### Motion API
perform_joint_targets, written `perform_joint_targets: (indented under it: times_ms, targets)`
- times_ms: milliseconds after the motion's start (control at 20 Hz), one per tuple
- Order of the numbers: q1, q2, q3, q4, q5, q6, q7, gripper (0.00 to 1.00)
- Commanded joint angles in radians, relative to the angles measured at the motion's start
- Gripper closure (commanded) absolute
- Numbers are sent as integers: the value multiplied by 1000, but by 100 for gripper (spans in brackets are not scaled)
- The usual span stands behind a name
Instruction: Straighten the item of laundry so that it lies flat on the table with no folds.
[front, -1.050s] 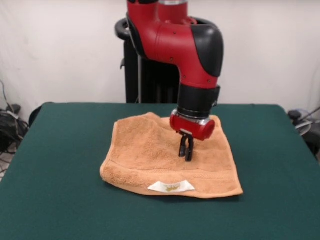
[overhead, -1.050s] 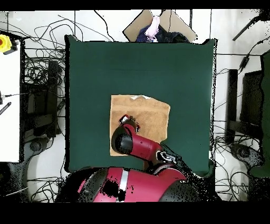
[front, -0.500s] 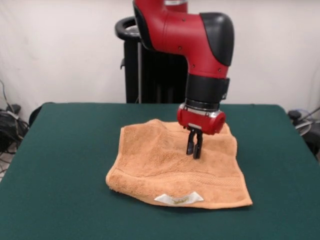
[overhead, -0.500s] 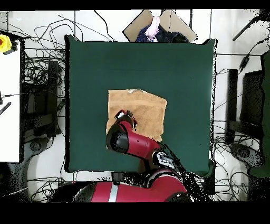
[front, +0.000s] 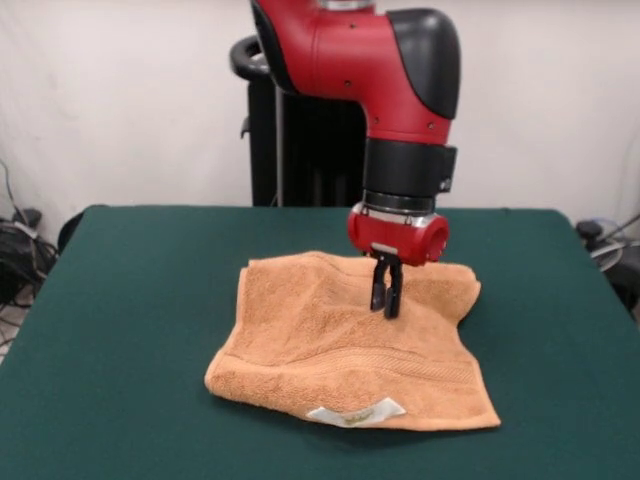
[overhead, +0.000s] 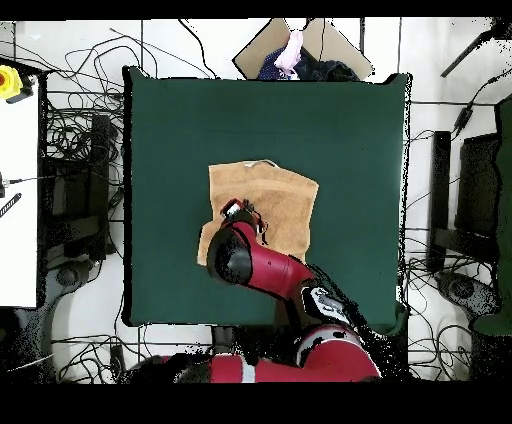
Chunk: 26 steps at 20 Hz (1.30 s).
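Observation:
The item of laundry (front: 320, 350) is an orange-tan towel lying rumpled in the middle of the green table (front: 120, 330). Its woven band (front: 400, 366) and white label (front: 356, 412) are at the near edge. The far edge is humped up, and the far right corner (front: 462, 292) is bunched into a fold. My gripper (front: 386, 298) points straight down onto the towel's far half, its fingers pressed together on the fabric. In the overhead view the towel (overhead: 282, 200) sits mid-table (overhead: 330, 120), with the gripper (overhead: 240, 212) at its left part and the arm covering the lower middle.
Tangled cables (overhead: 75, 130) and dark equipment (overhead: 470, 200) surround the table on the floor. A cardboard box (overhead: 300, 45) sits beyond the top edge and a white surface (overhead: 18, 200) stands at the left. Wide green cloth lies around the towel.
The gripper has dragged the towel away from the robot's base toward the front camera. The towel's far edge has bunched up and its far right corner has folded.

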Motion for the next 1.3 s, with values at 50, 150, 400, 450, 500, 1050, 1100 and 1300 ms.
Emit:
perform_joint_targets:
  times_ms: [50,150,400,450,500,1050,1100,1300]
  targets:
    - [-16,-34,99,36,12,71,206,100]
    - [-1,-32,73,31,26,76,192,100]
    - [56,29,-12,17,73,27,194,100]
    - [63,37,-20,18,78,14,198,100]
    - [76,45,-43,10,85,-5,193,100]
    - [142,56,-107,18,140,-42,223,0]
    - [141,56,-107,18,140,-42,223,0]
    - [142,52,-109,25,145,-39,231,0]
